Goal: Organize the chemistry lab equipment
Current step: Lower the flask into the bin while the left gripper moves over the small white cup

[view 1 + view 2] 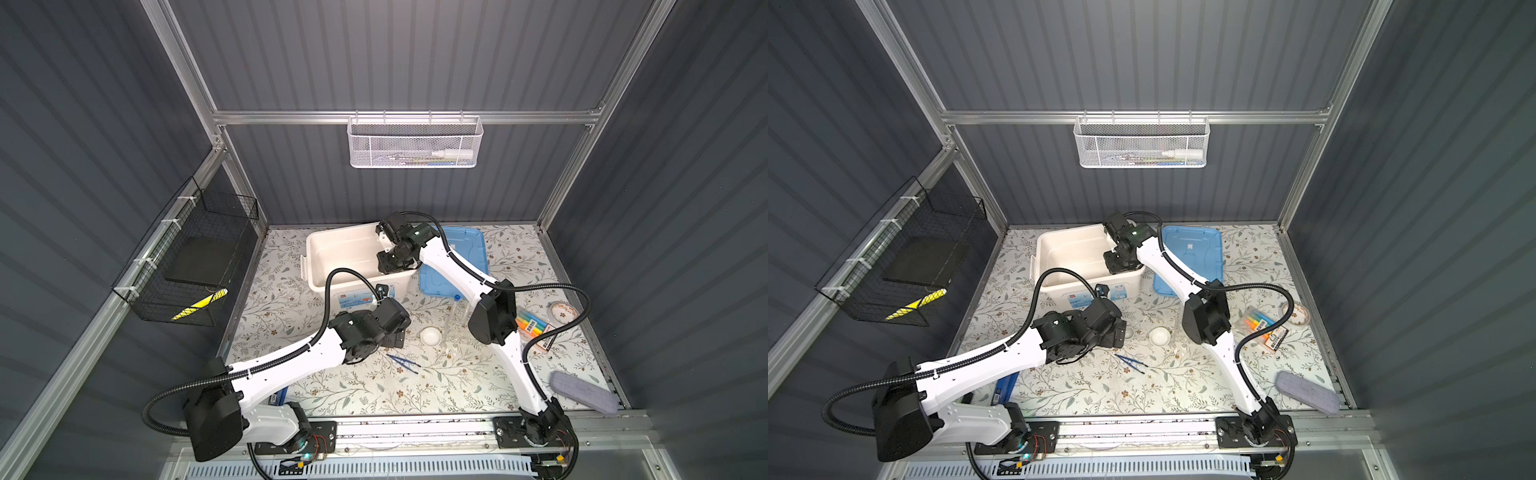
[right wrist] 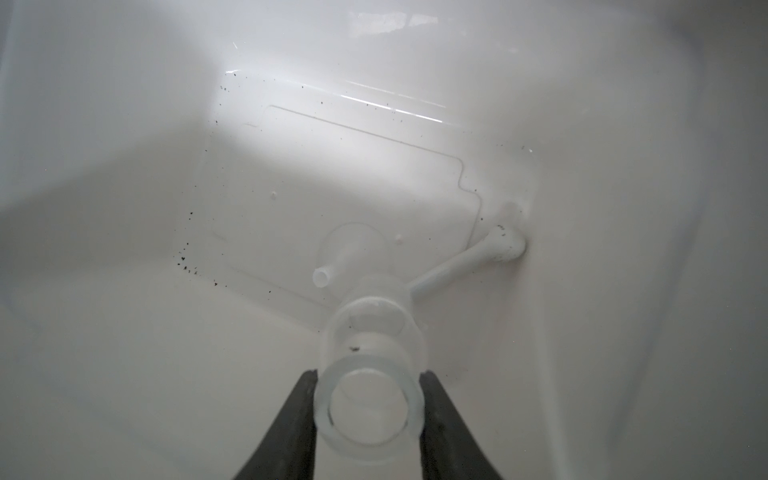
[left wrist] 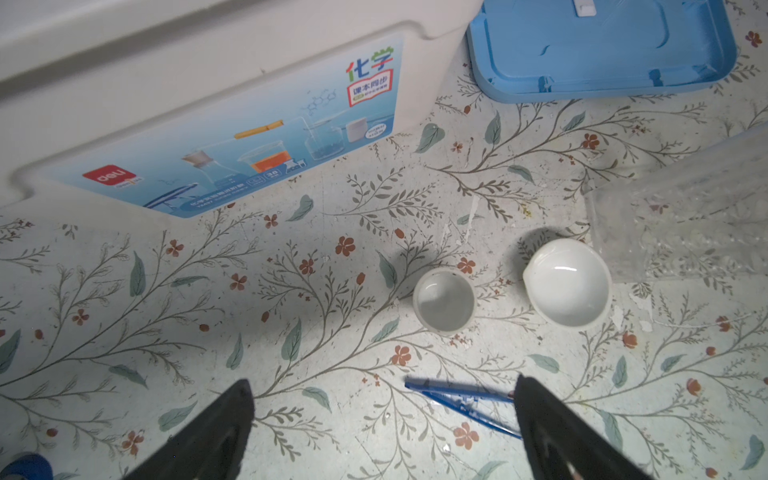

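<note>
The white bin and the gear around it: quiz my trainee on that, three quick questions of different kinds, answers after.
1. True or false: the right gripper is shut on the small clear flask inside the white bin.
2. Which item lies on the bin's floor? A. white rod B. blue tweezers C. highlighter pack
3. How many small white dishes sit on the floral table ahead of the open left gripper?

Key: 1 true; 2 A; 3 two.
</note>
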You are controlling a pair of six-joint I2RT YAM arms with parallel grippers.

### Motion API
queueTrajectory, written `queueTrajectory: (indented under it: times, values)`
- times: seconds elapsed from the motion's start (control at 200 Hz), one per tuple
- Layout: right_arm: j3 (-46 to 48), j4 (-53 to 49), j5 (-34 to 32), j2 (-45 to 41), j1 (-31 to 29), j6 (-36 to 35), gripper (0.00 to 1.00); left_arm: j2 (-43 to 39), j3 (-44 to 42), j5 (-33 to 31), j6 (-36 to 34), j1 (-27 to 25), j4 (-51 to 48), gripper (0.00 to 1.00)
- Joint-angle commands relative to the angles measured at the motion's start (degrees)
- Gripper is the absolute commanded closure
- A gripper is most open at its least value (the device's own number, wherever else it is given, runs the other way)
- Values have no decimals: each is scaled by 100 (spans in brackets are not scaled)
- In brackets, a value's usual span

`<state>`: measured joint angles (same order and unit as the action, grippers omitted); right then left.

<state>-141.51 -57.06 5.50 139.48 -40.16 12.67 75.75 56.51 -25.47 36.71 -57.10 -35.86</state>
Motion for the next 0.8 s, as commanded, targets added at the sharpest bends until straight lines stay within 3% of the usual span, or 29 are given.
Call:
queueTrajectory:
  times: [0.0,0.575,0.795]
  values:
    - [-169,4,101,246,-29,30,75,94,18,24,70,-68,51,0]
    - [-157,-341,-220,483,75,11,76,485,208,57,47,-272,149,1]
    - [-141,-317,-41,541,121,-29,75,686,255,172,59,-346,317,1]
